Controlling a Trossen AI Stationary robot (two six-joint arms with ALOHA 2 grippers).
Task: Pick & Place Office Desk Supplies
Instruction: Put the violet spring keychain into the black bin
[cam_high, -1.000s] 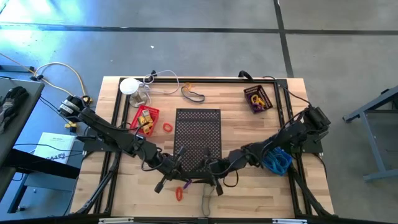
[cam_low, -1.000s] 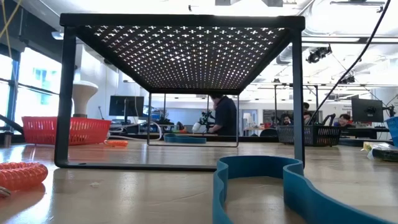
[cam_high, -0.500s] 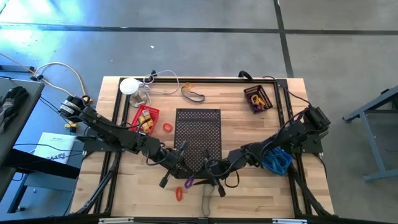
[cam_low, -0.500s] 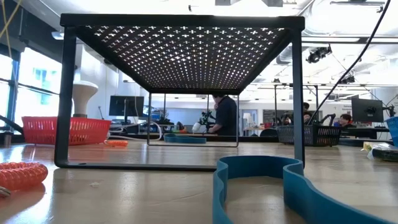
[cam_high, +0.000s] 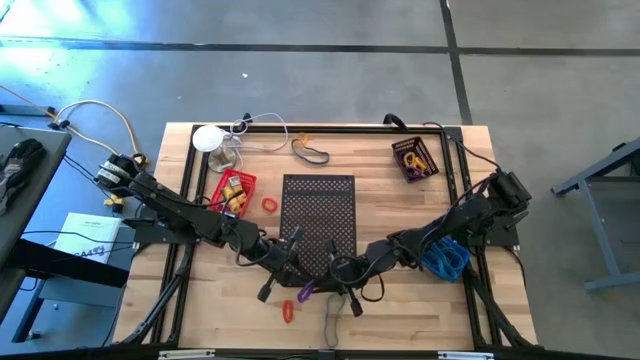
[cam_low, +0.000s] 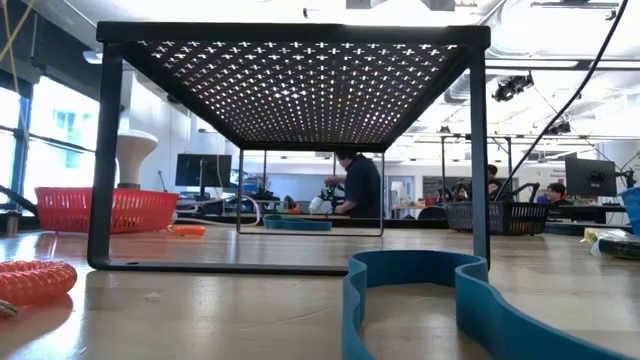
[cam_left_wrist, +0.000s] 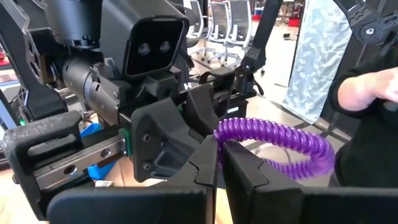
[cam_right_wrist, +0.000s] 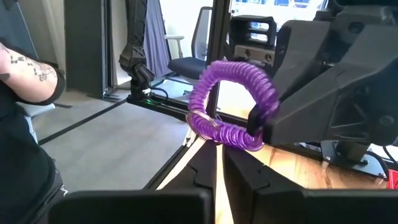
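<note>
Handover of a purple coiled plastic loop (cam_high: 305, 292) near the front edge of the counter (cam_high: 400, 200), just in front of the black perforated metal stand (cam_high: 319, 222). The left claw (cam_left_wrist: 219, 163) is closed on one end of the loop; the right claw (cam_right_wrist: 219, 148) is closed on the same end, so both arms grip the same item in the air between them.

Risks, as a judgement: the coil is springy and ribbed — if either arm pulls away before the other lets go, it may stretch and snap back, or slip out of a shallow pinch and drop to the counter. The two claws sit very close together, so a small misjudged move could knock one against the other.

Other supplies: a small red coiled loop (cam_high: 288, 311) lies close by toward the front edge, another red loop (cam_high: 268, 205) beside the stand. A red mesh basket (cam_high: 233, 190) lies toward the left side, a dark square bin (cam_high: 414, 158) near the far right corner.
</note>
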